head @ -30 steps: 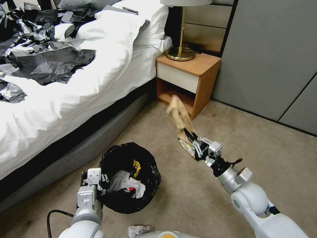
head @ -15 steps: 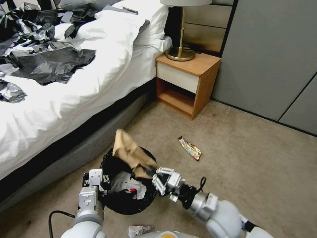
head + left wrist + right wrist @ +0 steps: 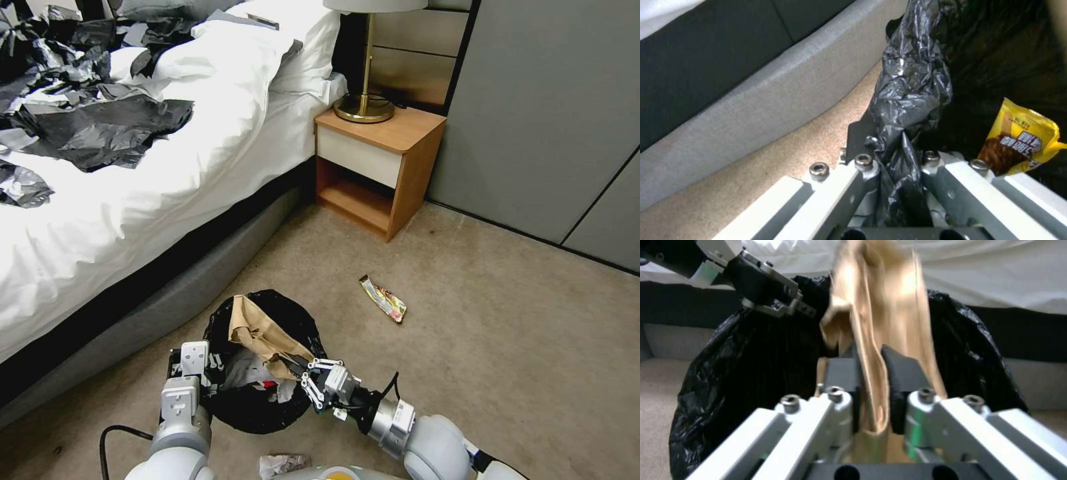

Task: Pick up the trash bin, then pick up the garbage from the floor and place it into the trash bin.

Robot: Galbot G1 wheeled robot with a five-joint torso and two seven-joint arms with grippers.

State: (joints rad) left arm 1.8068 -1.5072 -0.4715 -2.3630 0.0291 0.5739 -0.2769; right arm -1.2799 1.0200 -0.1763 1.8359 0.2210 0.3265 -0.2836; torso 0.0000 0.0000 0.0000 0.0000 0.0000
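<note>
The left gripper (image 3: 212,369) was clamped on the trash bin (image 3: 263,407) rim; the right gripper (image 3: 292,364) was releasing the brown paper bag (image 3: 257,330) over the bin's opening. A foil wrapper (image 3: 383,299) lay apart on the floor (image 3: 507,333).

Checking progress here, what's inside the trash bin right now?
Inside the trash bin: white tissues, a yellow snack wrapper and a bit of red. The brown paper bag, being released by the right hand, lies across the opening, hiding whatever is beneath.
</note>
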